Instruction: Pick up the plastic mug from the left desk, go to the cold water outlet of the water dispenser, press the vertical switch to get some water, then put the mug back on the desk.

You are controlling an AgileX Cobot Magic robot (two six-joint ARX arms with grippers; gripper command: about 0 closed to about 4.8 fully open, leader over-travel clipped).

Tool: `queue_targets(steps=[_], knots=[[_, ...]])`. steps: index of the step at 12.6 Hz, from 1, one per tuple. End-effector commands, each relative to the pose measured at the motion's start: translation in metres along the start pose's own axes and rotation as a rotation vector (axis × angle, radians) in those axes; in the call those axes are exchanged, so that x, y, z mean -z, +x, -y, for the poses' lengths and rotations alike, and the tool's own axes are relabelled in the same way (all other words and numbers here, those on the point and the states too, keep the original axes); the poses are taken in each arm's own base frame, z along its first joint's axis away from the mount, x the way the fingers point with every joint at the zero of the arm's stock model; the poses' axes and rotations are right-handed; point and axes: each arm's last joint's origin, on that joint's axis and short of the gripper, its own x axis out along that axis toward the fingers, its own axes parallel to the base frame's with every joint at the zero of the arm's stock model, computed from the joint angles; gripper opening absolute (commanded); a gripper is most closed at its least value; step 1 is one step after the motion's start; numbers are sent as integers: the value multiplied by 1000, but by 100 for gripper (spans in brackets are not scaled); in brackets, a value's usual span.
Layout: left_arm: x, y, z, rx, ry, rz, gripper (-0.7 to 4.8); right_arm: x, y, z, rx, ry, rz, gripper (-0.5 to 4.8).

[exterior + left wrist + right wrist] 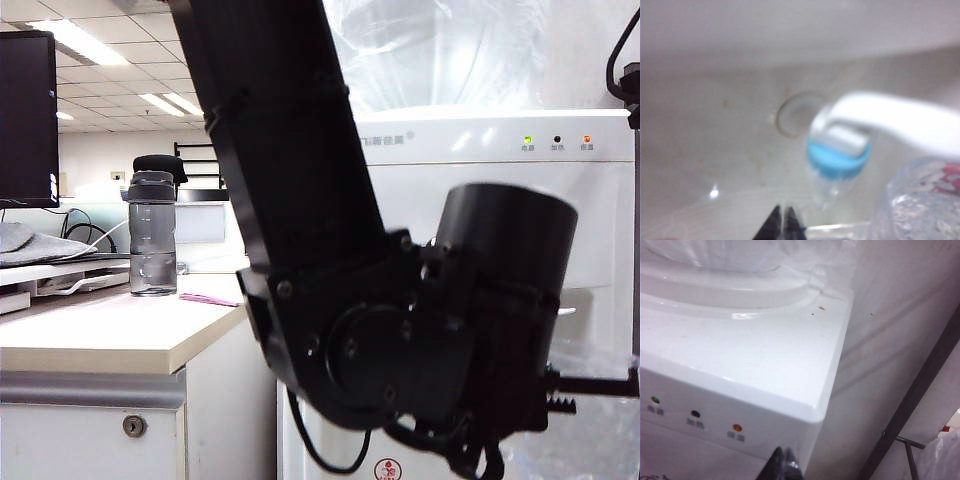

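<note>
- While the left arm filled most of the exterior view, its left gripper [782,225] reached into the tap recess of the water dispenser [480,180], the fingers together.
- Its dark fingertips [774,227] showed at the frame edge of the left wrist view, clamped on a thin clear piece, seemingly the handle of the plastic mug [920,205], whose crinkled wall lay just beside them.
- Near the mug, the cold water outlet [839,159] with its blue collar sat under the vertical switch [895,120].
- Only the dark tips of the right gripper [782,465] showed, close together, near the dispenser's indicator lights [695,414].
- On the left desk [100,335] stood a grey bottle [153,235].
</note>
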Motion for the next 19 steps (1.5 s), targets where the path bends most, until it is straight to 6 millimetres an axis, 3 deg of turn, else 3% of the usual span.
queue_targets(steps=[1,19], knots=[[-15,-2,4,12,-50,65,-5,-3,0,1,7,-1,21,-1],[-24,-6,9,39,-51,89,-5,-4,0,1,29,-1,25,-1]])
